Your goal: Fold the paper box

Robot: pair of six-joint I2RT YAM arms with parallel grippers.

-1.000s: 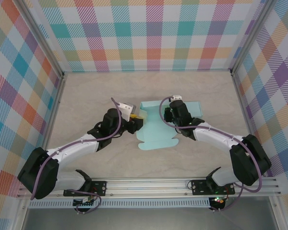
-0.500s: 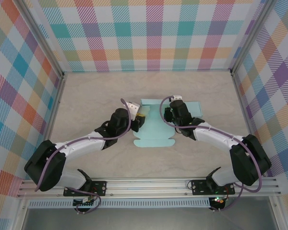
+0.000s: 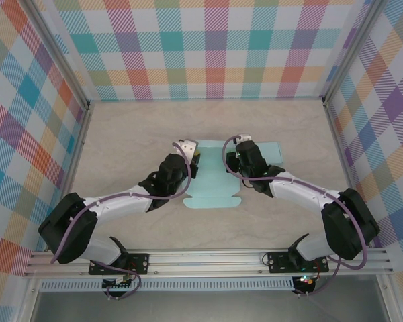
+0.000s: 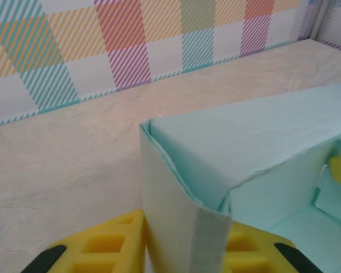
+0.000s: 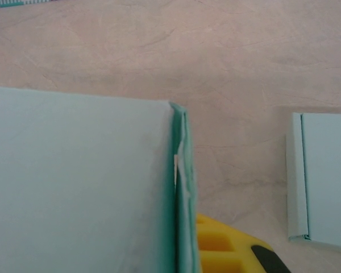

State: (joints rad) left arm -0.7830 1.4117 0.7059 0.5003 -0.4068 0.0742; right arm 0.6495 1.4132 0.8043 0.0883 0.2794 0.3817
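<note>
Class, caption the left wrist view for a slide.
Yellow fingers of the left pincer straddle an upright folded wall of the mint paper box.

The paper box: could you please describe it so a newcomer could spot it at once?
Find the beige table inside plaid walls. At its middle, between the left pincer and the right pincer, sits the paper box, the open one of two pale teal things.

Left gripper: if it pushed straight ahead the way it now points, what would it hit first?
The paper box: its folded corner wall stands between the fingers of the left gripper, so contact would be immediate.
</note>
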